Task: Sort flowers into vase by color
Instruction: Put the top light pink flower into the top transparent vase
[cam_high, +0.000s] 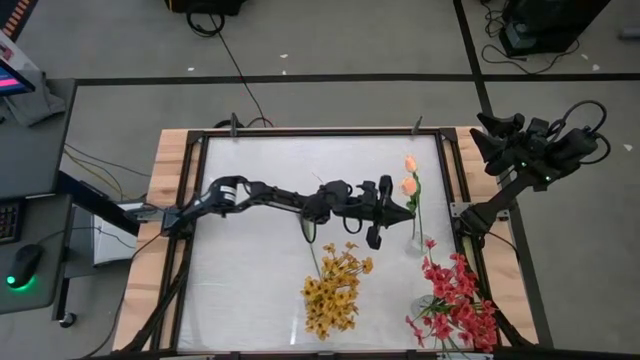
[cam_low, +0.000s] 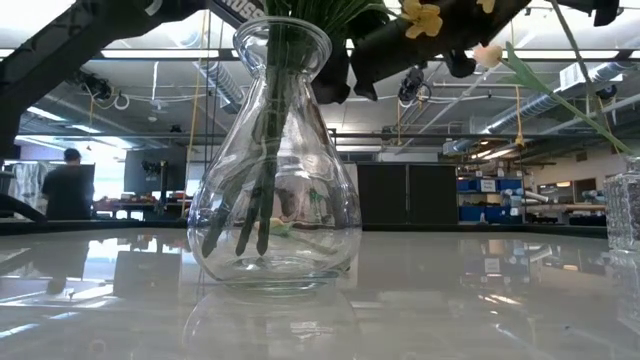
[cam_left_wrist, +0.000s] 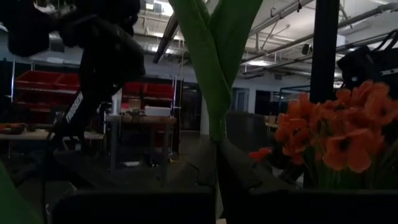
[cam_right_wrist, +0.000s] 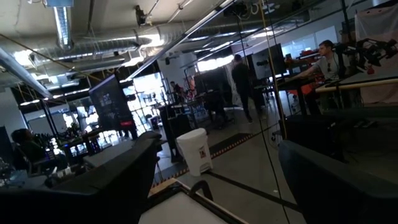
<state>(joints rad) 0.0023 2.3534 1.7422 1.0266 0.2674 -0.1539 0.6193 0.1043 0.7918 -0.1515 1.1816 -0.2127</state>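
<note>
Overhead: left gripper (cam_high: 385, 212) mid-table, fingers pinched on a peach flower's stem (cam_high: 414, 212) above a small vase (cam_high: 419, 241); yellow flowers (cam_high: 333, 292) and red flowers (cam_high: 455, 303) stand nearer the front edge. Right gripper (cam_high: 497, 133) parked off the table's corner, fingers spread (holding nothing).

Low view: glass vase (cam_low: 275, 150) holds green stems.

Left wrist: green stem (cam_left_wrist: 214, 68) close up, red blooms (cam_left_wrist: 339, 134) beside.

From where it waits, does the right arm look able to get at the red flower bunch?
Probably yes. The right pincer is open and empty, parked off the table's far right corner; the red flower bunch lies near the right edge, with nothing between. The left pincer is shut on a peach tulip stem, mid-table.
</note>
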